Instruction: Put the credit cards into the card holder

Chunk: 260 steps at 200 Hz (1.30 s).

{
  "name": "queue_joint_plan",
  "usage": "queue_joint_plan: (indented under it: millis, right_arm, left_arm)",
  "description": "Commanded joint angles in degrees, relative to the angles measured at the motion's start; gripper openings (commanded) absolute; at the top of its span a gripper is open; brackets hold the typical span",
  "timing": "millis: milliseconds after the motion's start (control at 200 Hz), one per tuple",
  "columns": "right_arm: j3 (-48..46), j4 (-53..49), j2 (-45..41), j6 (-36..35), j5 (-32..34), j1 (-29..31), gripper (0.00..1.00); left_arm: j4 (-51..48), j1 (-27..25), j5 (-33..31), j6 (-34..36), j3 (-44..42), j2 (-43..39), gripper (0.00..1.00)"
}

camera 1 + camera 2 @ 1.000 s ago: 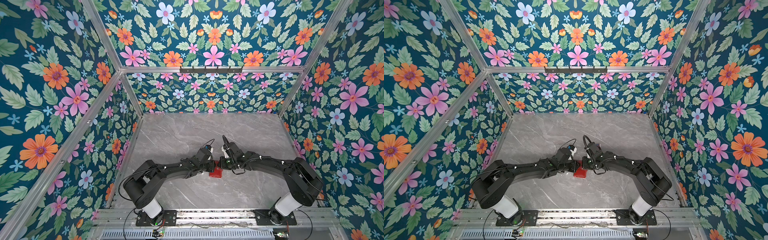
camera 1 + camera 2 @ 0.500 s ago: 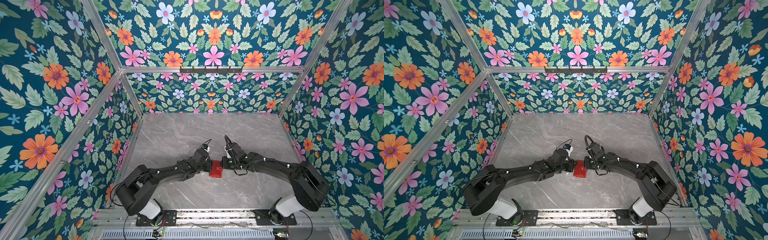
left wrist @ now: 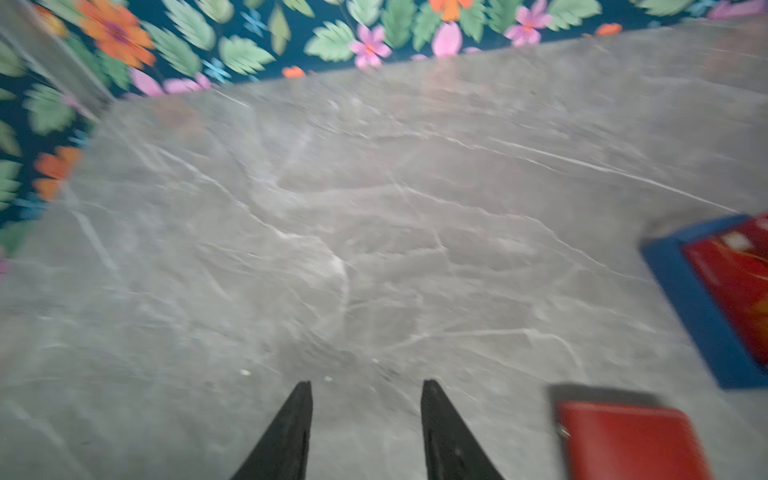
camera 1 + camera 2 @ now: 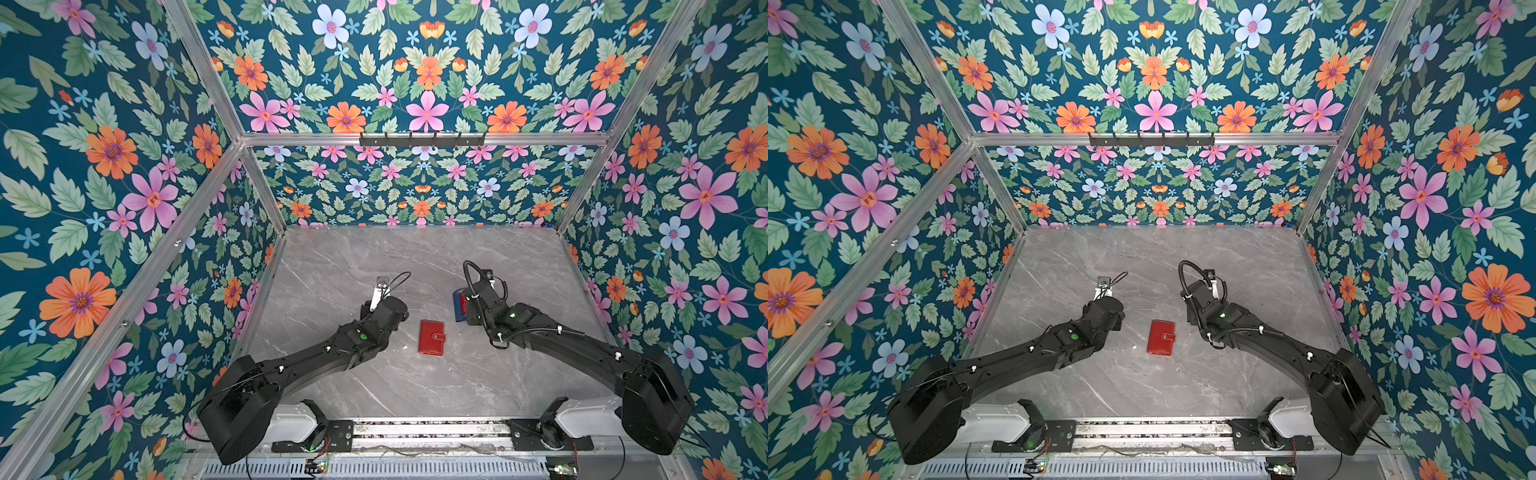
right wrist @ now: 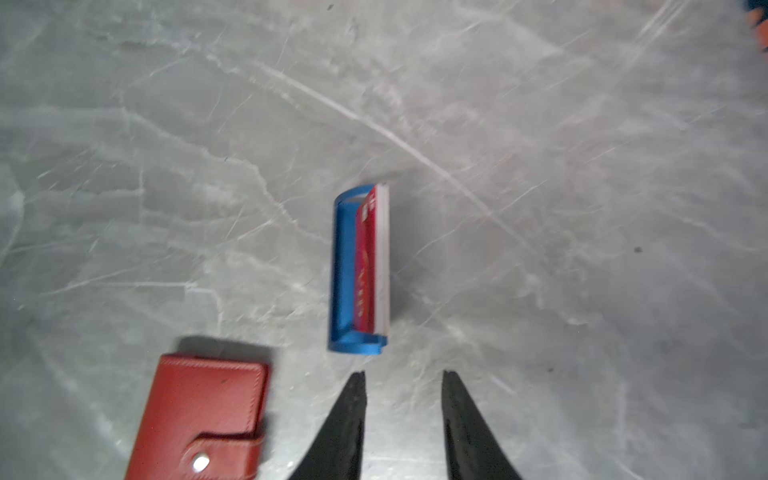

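The card holder is a red wallet lying shut and flat on the grey table between both arms, its snap tab fastened. Credit cards stand on edge in a small blue stand; a red card faces out, with a pale edge beside it. My left gripper is open and empty over bare table, left of the wallet. My right gripper is open and empty, just short of the stand, with the wallet off to one side.
The blue stand sits right of the wallet, partly hidden under the right arm in both top views. Floral walls close off the table at the back and on both sides. An aluminium rail runs along the front edge.
Both grippers have drawn away from the wallet, the left arm to the left and the right arm to the right. Their jaws have widened. The wallet now lies alone on the table.
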Motion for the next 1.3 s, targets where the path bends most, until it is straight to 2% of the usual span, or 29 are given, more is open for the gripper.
queue_joint_plan:
  millis: [0, 110, 225, 335, 430, 555, 725, 835, 915, 985, 1100, 1295]
  right_arm:
    - [-1.5, 1.3, -2.3, -4.3, 12.2, -1.7, 0.36]
    - [-4.8, 6.2, -5.2, -7.1, 15.4, -5.1, 0.37]
    - [-8.7, 13.1, -7.8, -10.8, 16.0, -9.9, 0.37]
    - [-11.4, 17.8, -9.0, -12.2, 12.9, -16.3, 0.39]
    - [-14.0, 22.8, -8.8, -13.0, 7.9, -21.9, 0.39]
    - [-16.4, 28.1, -6.7, -12.9, 2.2, -28.1, 0.42]
    - [-16.8, 29.3, -4.6, -13.8, 1.2, -30.7, 0.46]
    - [-18.1, 31.1, -3.9, -14.7, -0.6, -31.9, 0.50]
    - [-19.2, 33.5, -2.9, -16.1, -1.5, -32.1, 0.52]
    - [-19.4, 34.7, -1.9, -17.0, -2.1, -32.3, 0.55]
    - [-20.3, 38.1, -1.1, -18.5, -4.4, -33.0, 0.59]
    - [-26.2, 49.4, -3.5, -18.9, -12.3, -36.7, 0.60]
  left_arm:
    - [2.9, 1.0, -15.3, 6.9, -0.8, -0.3, 0.48]
    - [8.4, 3.4, -20.3, 11.7, -2.1, -0.2, 0.48]
    - [15.0, 8.0, -20.3, 16.2, -3.8, -0.9, 0.49]
    - [20.0, 14.6, -17.3, 18.4, -5.8, -1.7, 0.51]
    - [24.1, 19.7, -15.1, 19.5, -7.3, -1.7, 0.56]
    - [27.1, 25.0, -12.6, 19.3, -8.1, -0.3, 0.58]
    - [30.7, 29.7, -8.0, 19.1, -10.0, 2.1, 0.63]
    - [32.1, 32.0, -6.3, 18.1, -10.9, 3.4, 0.77]
    - [32.7, 33.7, -4.2, 17.5, -11.3, 4.2, 0.92]
    - [32.7, 35.1, -2.2, 16.9, -11.2, 5.0, 0.99]
    - [35.9, 37.7, 5.3, 16.6, -12.3, 6.0, 1.00]
    - [52.0, 39.5, 14.8, 21.8, -19.7, 5.5, 0.99]
